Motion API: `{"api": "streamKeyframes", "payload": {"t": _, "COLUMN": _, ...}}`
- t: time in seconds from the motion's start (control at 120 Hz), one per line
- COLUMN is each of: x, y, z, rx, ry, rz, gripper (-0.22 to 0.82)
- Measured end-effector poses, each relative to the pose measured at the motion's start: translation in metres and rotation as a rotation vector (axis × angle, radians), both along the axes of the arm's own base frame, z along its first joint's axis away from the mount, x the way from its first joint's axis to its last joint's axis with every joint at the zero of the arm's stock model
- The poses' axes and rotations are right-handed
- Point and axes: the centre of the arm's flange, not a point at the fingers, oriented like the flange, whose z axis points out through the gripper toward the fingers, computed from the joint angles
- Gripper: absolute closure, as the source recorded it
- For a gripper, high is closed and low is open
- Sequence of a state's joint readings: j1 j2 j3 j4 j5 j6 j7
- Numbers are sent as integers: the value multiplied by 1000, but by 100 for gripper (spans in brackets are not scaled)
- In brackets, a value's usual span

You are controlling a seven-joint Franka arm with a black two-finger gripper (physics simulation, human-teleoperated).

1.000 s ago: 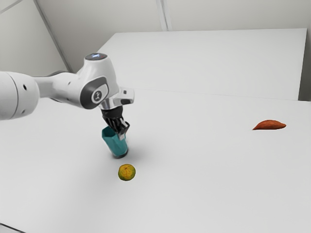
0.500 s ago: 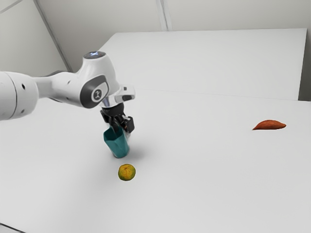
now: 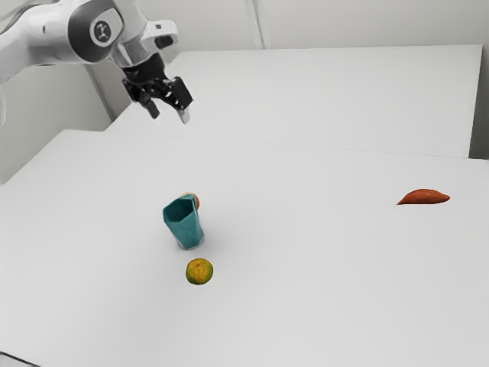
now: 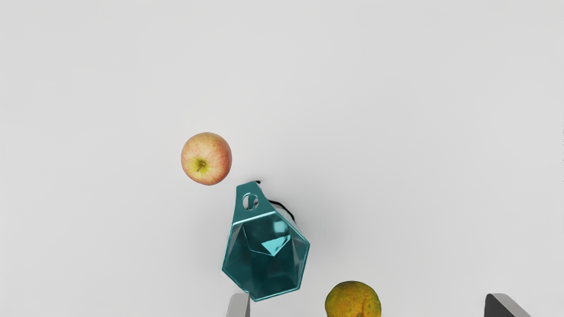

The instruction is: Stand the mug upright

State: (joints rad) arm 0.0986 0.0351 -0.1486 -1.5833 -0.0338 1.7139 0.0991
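Gripper (image 3: 170, 116) up in the air, well above the table (image 3: 321, 283), fingers spread wide, nothing held. Wrist view: tips far apart; one overlaps the mug's edge there, but exterior view has the gripper well apart from it.

Mug (image 3: 184, 223): teal, faceted, on the table, mouth up, standing on its base end. Walls flare toward the rim (image 4: 304, 268) and slant to the exterior view's left; can't tell if it's dead straight. Inside: bare teal walls and bottom, darker low down, one bright light patch. Handle (image 4: 242, 214) is a flat tab off the rim with a round hole, pointing over toward the apple side. Pale part with black edge partly visible below the rim, unclear what.

Apple (image 4: 206, 158): red-yellow, near the handle, apart from it, partly hidden behind the mug in exterior view. Orange (image 3: 199, 271): green-yellow, near the mug on its other side, not touching. Potato (image 3: 424, 197): reddish, lying well apart at the exterior view's right.
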Motion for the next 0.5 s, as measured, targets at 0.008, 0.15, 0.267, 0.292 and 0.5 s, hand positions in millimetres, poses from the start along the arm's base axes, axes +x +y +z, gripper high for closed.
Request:
{"api": "streamKeyframes", "payload": {"t": 0.008, "x": -1, "y": 1, "z": 1, "rx": 0, "ry": 3, "rz": 1, "gripper": 2}}
{"api": "streamKeyframes", "payload": {"t": 0.15, "x": -9, "y": 9, "z": 5, "rx": 2, "ry": 56, "rz": 15, "gripper": 1}}
{"api": "streamKeyframes", "payload": {"t": 0.267, "x": -12, "y": 10, "z": 3, "rx": 1, "ry": 87, "rz": 12, "gripper": 1}}
{"api": "streamKeyframes", "payload": {"t": 0.292, "x": -13, "y": 9, "z": 3, "rx": 1, "ry": 92, "rz": 10, "gripper": 1}}
{"api": "streamKeyframes", "payload": {"t": 0.5, "x": -16, "y": 1, "z": 1, "rx": -4, "ry": 116, "rz": -8, "gripper": 0}}
